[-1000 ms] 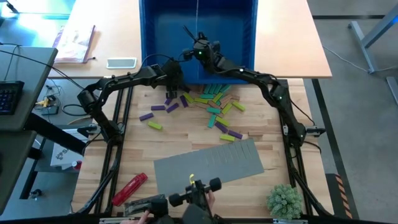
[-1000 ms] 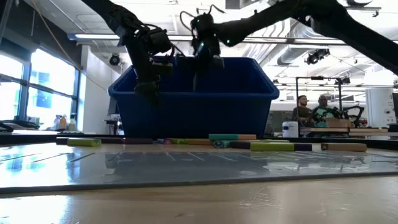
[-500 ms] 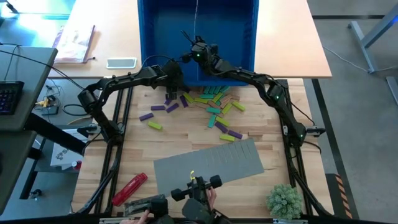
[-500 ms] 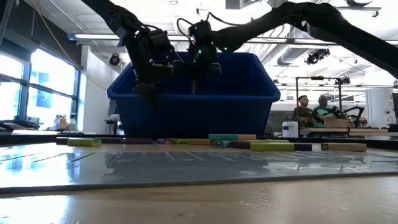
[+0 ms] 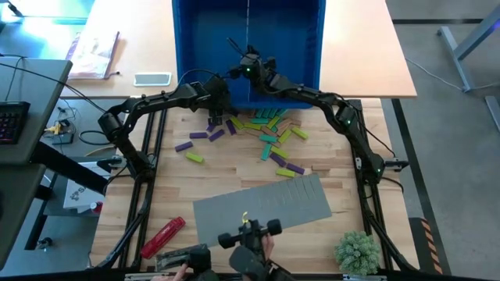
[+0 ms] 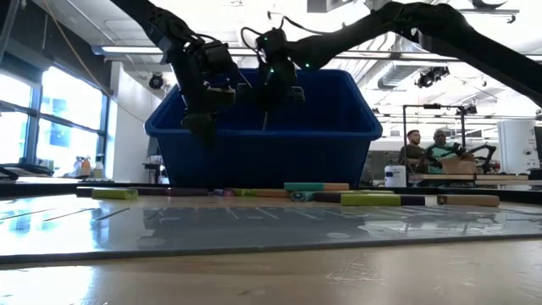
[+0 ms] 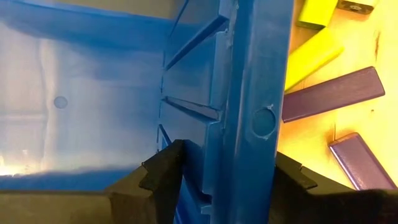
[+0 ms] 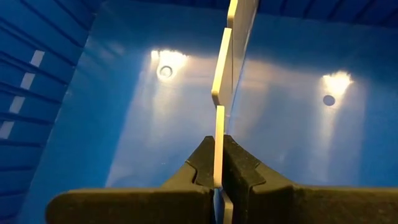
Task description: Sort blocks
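Though apart, L end effector (image 7: pixel 227 168) tight on ribbed bin (image 7: pixel 255 74), R (image 8: pixel 218 155) on thin divider (image 8: pixel 235 25)

1 blue bin (image 5: pixel 183 47) at 12 o'clock, 1 thin divider plate (image 8: pixel 224 74) inside it, 2 dark arms, roughly 30 blocks (image 5: pixel 266 136) at centre, at least 6 purple, pile too tight for exact tally, 1 grey mat (image 5: pixel 266 207) at 6 o'clock, 1 red cylinder (image 5: pixel 162 236) at 7 o'clock, 1 green plant (image 5: pixel 358 251) at 5 o'clock

Robotics lab or workshop: exposed ceiling ducts (image 6: pixel 423 72) above the tools, large windows (image 6: pixel 51 119) beside them, seated people (image 6: pixel 428 148) at further robot rigs behind the counter (image 5: pixel 226 168).
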